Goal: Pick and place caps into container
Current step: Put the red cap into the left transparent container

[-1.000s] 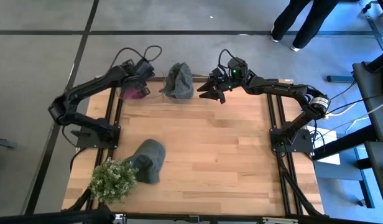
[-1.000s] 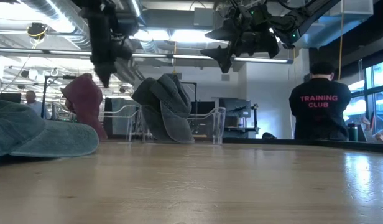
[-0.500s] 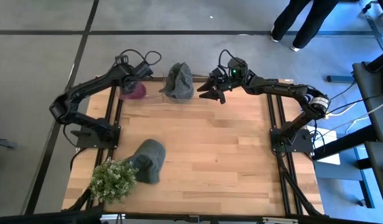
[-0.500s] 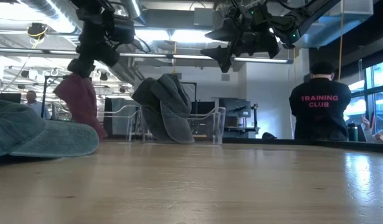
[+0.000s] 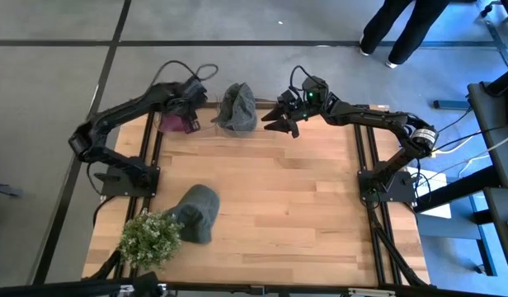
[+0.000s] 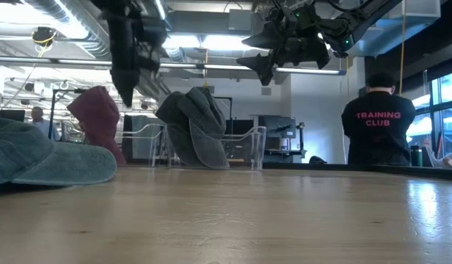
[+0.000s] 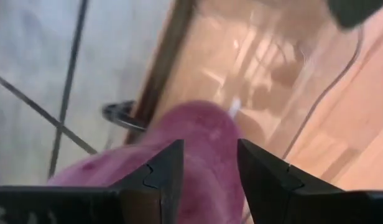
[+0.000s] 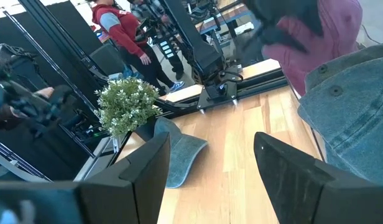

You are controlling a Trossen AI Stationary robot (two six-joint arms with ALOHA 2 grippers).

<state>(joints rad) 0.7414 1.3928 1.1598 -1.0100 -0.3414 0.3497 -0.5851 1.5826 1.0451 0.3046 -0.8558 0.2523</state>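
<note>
your left claw (image 5: 188,114) hangs open over the maroon cap (image 5: 176,123) at the far left of the container (image 6: 249,149); your right claw (image 5: 280,124) waits open beside the grey cap (image 5: 237,107).

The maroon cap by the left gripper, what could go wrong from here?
The maroon cap stands tall at the clear container's left end, near the table's far edge, so it might tip out. The open left gripper hangs just above it and could snag the fabric as it leaves. The grey cap also rises well above the low walls, leaving little room for the cap beside the plant.
</note>
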